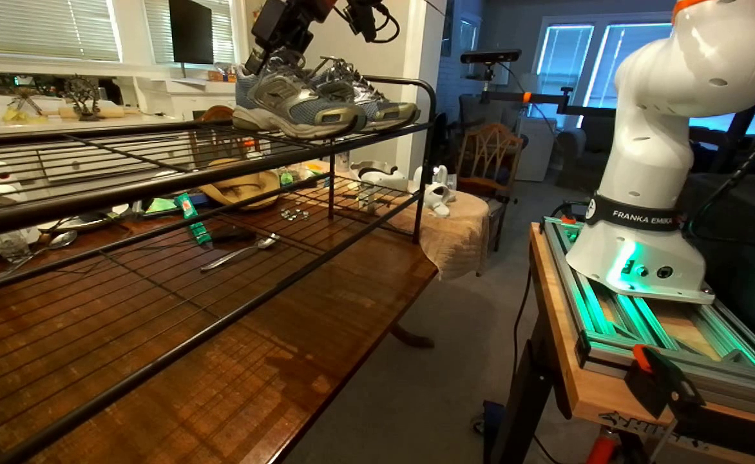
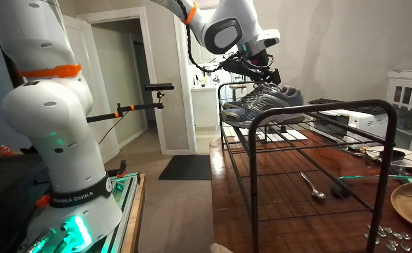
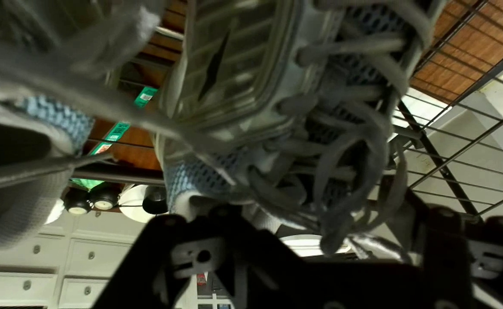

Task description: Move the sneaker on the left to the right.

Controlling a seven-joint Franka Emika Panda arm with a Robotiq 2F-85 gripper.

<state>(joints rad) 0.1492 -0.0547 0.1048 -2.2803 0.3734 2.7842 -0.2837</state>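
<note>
Reaching down over the black wire rack (image 2: 253, 182), the gripper (image 3: 318, 208) has its jaws wide apart, and in the wrist view the laced ankle end of a silvery-grey sneaker (image 1: 287, 103) shows between them (whether they press on it, I cannot tell). This sneaker stands upright on the rack's top tier, its toe at the edge facing the robot base. A matching sneaker (image 1: 374, 103) sits just beside it on the rack's same tier, pointing the same way. The robot arm (image 1: 651, 138) stands well apart from the rack on a workbench (image 1: 587, 396). Beneath the rack is a brown table (image 1: 352, 290), with a spoon (image 2: 317, 193) seen through the rack's lower wires. Past the rack's edge away from the robot base lie a green wrapper (image 1: 199, 232) and a straw hat (image 2: 408, 207); glass beads (image 2: 405, 236) are scattered near a corner of the rack.
</note>
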